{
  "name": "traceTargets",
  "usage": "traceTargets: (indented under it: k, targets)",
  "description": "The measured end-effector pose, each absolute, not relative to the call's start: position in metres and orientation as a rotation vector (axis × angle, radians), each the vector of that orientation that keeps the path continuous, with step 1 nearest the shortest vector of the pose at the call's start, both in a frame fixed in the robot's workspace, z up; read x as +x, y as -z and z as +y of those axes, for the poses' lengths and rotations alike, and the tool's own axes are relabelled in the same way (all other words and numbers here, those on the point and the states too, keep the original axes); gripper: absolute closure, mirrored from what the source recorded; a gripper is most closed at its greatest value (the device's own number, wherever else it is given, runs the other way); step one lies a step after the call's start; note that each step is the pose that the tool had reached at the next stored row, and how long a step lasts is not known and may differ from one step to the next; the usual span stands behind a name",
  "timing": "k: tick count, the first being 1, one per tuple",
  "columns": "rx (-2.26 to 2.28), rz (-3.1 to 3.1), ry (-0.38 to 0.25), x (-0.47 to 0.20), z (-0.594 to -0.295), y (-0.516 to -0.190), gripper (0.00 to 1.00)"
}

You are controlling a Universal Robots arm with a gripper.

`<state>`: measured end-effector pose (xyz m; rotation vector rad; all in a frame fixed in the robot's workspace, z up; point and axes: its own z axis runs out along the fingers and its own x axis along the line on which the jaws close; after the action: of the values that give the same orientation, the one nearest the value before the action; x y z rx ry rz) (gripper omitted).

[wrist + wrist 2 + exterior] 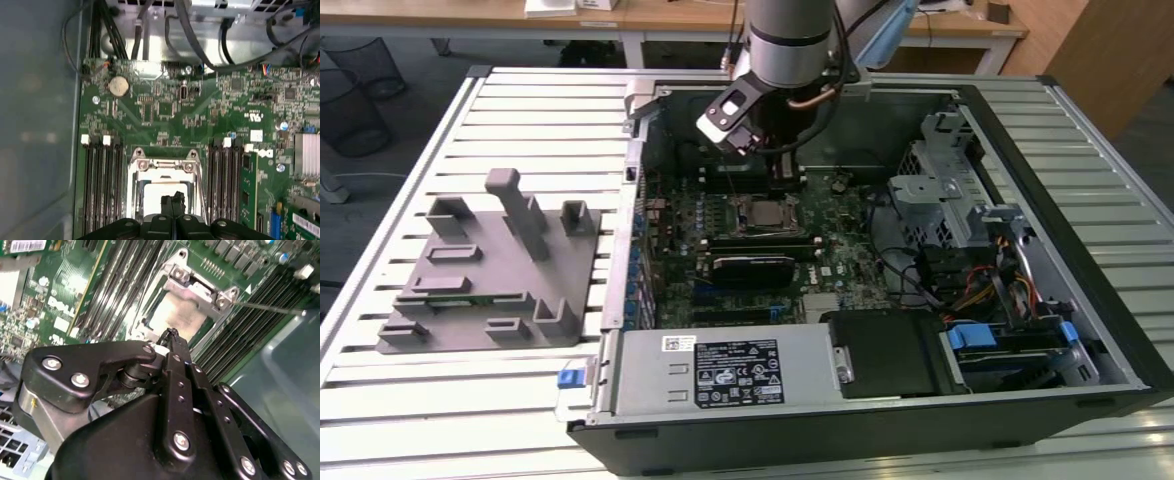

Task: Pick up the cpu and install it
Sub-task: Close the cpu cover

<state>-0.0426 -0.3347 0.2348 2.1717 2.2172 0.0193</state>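
Poised over the CPU socket point(164, 163) with gripper point(173, 200) closed tight, gripping nothing.
Straight below the closed tips: cpu point(154, 196) lying flat inside its frame, silvery top up.

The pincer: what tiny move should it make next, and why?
Probably a small lift straight up. The pincer is shut with nothing between its tips, and it hangs right over the chip. The chip seems to lie flat inside the socket, so going lower could bump it.
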Motion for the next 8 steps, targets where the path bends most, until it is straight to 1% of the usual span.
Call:
traceTargets:
  k: [8]
  targets:
    - [2.172, 2.217, -0.02, -0.0434, -0.3347, -0.2317, 0.89]
